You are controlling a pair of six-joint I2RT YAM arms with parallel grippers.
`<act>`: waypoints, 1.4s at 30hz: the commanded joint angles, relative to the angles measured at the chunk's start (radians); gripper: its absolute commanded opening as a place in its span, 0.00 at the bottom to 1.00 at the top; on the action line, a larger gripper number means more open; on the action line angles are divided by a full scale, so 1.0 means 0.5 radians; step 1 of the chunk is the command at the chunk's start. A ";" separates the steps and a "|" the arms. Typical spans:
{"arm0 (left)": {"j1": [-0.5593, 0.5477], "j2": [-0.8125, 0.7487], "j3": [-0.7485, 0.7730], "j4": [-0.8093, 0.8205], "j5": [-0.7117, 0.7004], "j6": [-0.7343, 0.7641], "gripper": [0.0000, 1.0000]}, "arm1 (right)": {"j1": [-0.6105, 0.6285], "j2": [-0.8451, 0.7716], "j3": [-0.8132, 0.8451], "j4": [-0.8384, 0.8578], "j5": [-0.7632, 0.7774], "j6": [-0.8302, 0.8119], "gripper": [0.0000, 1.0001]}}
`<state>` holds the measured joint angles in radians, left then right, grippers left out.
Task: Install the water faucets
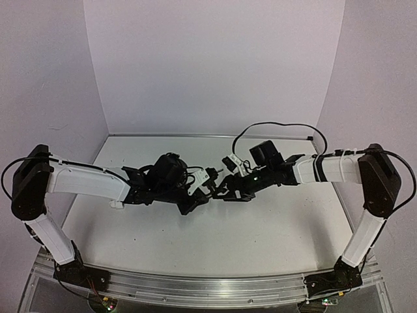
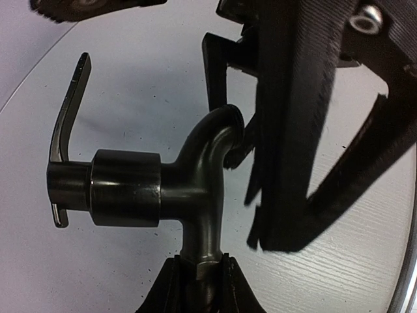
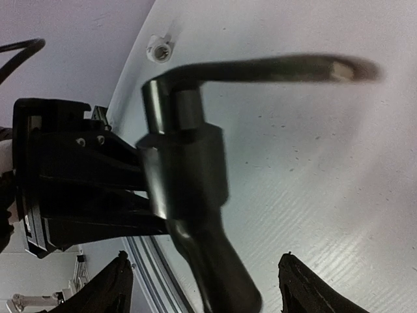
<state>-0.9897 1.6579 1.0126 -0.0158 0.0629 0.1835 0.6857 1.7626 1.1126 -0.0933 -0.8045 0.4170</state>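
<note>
Steadily now: your left gripper (image 2: 201,277) grasps the faucet (image 2: 195,189) by its stem, bottom centre of its wrist view; your right gripper (image 3: 205,274) stands released astride the spout, so centre it before squeezing.

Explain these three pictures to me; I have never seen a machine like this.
These are two robot arms bolted at the near edge of a white table, each ending in a two-finger gripper. The wide picture looks down from above and behind: the left arm on the left, the right arm on the right, their tips close together mid-table. The other two pictures come from cameras on the wrists. The left wrist view shows the left gripper shut on the stem of a dark metal faucet. The right wrist view shows the right gripper open, its fingers either side of that faucet. A small white fitting lies on the table beyond.
</note>
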 commanded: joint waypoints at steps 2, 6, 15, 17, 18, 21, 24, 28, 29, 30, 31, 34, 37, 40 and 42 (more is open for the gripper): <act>-0.009 -0.152 -0.017 0.135 0.103 0.145 0.00 | 0.053 0.100 0.150 0.244 -0.187 0.019 0.68; -0.014 -0.176 -0.043 0.135 0.113 0.168 0.00 | 0.055 0.122 0.143 0.354 -0.200 0.070 0.54; -0.024 -0.193 -0.052 0.143 0.081 0.170 0.00 | 0.052 0.123 0.086 0.544 -0.216 0.178 0.16; -0.024 -0.199 -0.057 0.144 0.079 0.176 0.00 | 0.053 0.117 0.070 0.574 -0.216 0.187 0.06; -0.024 -0.204 -0.059 0.144 0.083 0.176 0.00 | 0.053 0.112 0.057 0.589 -0.198 0.191 0.00; -0.024 -0.217 -0.060 0.146 0.102 0.155 0.00 | 0.054 0.057 -0.021 0.677 -0.060 0.208 0.00; -0.021 -0.235 -0.058 0.152 0.072 0.043 0.18 | 0.054 -0.051 -0.176 0.828 0.167 0.229 0.00; 0.012 -0.320 -0.112 0.200 0.070 -0.135 0.57 | 0.055 -0.166 -0.307 0.909 0.412 0.218 0.00; 0.030 -0.350 -0.129 0.214 0.079 -0.186 0.61 | 0.055 -0.191 -0.334 0.921 0.464 0.208 0.00; 0.060 -0.388 -0.155 0.231 0.101 -0.222 0.64 | 0.055 -0.220 -0.370 0.933 0.524 0.196 0.00; 0.096 -0.423 -0.177 0.243 0.129 -0.307 0.67 | 0.055 -0.254 -0.403 0.935 0.586 0.182 0.00; 0.289 -0.548 -0.233 0.245 0.148 -0.602 0.69 | 0.059 -0.335 -0.474 0.935 0.726 0.124 0.00; 0.543 -0.715 -0.349 0.246 0.227 -0.956 0.69 | 0.081 -0.418 -0.539 0.923 0.934 0.060 0.00; 0.760 -0.882 -0.452 0.144 0.215 -1.263 0.72 | 0.107 -0.449 -0.546 0.852 1.082 -0.031 0.00; 0.883 -0.952 -0.486 -0.022 0.207 -1.427 0.73 | 0.128 -0.460 -0.555 0.846 1.127 -0.085 0.00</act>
<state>-0.6410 1.2711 0.8066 0.0629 0.1536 -0.2749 0.7273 1.5817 0.8356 0.2889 -0.3648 0.4539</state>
